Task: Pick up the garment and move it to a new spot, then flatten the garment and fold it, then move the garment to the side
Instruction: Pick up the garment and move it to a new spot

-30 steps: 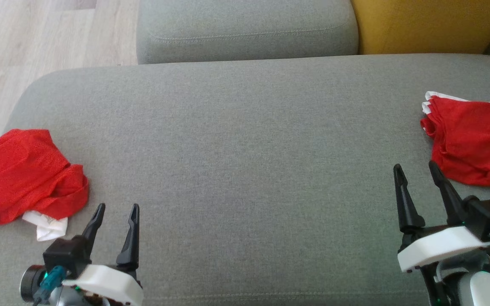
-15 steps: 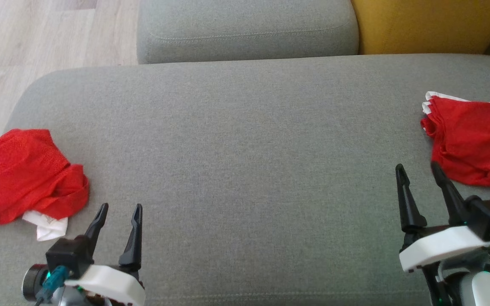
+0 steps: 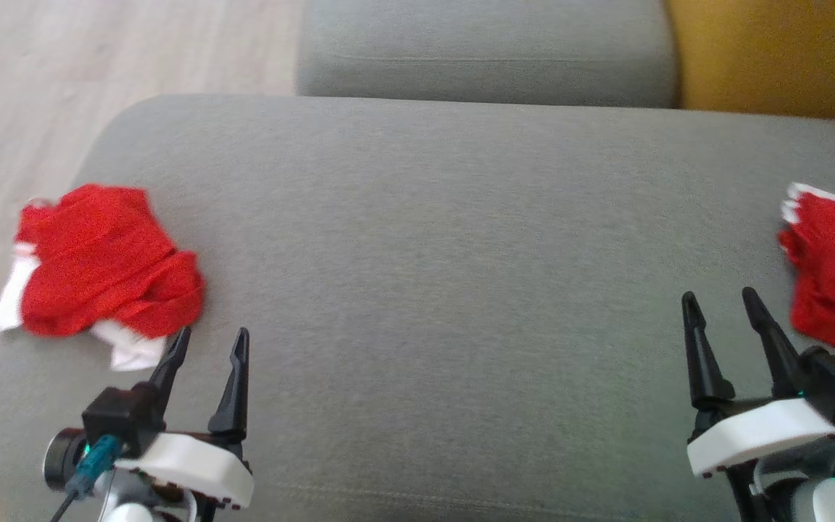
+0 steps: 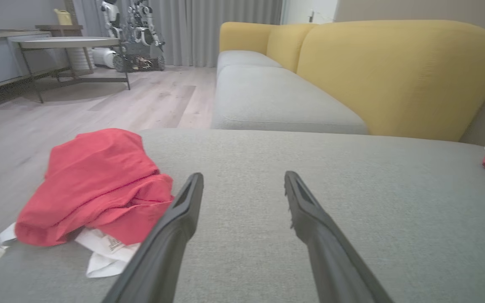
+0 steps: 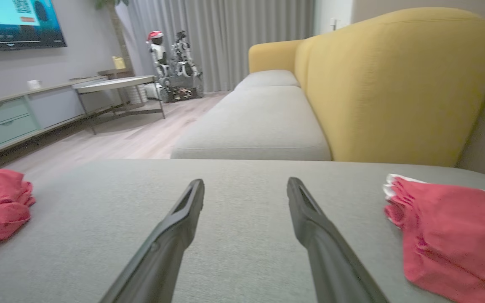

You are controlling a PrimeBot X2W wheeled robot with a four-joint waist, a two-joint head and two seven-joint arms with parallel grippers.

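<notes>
Left gripper [image 3: 213, 332] and right gripper [image 3: 719, 293] spread, empty; red garment [image 3: 106, 261] crumpled at mid-left of frame on the sofa [image 3: 461, 254], likely light and limp, so pinch its bunched lower-right fold.

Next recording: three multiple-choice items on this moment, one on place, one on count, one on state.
1. The crumpled red garment lies: A) at the grey cushion's left end; B) on the floor; C) in a pincer.
2. Red garments on the cushion: A) one; B) two; C) three.
3. The left pincer is: A) open and empty; B) shut on cloth; C) shut, empty.
Answers: 1 A, it rests by the cushion's left edge; 2 B, a second garment lies at the right end; 3 A, its jaws stand apart over bare cushion.
</notes>
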